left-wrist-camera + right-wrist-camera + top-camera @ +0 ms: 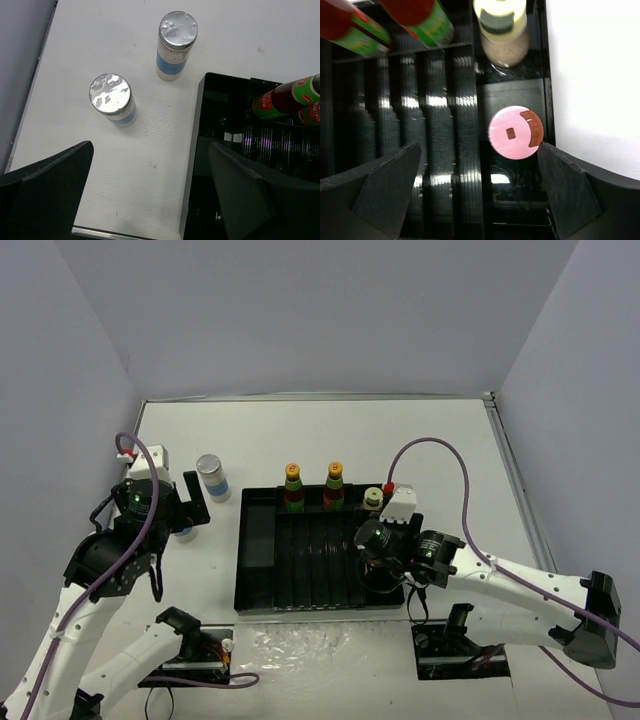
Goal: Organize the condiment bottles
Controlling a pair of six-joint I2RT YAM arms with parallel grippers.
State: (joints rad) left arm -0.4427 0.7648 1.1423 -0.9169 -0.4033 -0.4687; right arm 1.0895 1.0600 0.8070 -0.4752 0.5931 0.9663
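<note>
Four are home in the tray [243, 570]: orange-capped pair [293, 485], yellow-green bottle [501, 25], pink bottle [514, 132]; two shakers [111, 99] wait left on the bench [300, 440], left pincer [150, 150] and right pincer [479, 147] wide, empty.

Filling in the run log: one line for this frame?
left jaws: open, near two shakers on table, outside tray | right jaws: open, over pink-capped bottle in tray | sauce bottles, yellow-capped bottle: in tray

White-shelled left arm [62, 635] and right arm [520, 585], black joint housings [100, 560], green wrist LEDs [137, 502], purple cable [432, 443] looped on each; left gripper [150, 200] and right gripper [480, 195] have matte-black wedge fingers [45, 195].
</note>
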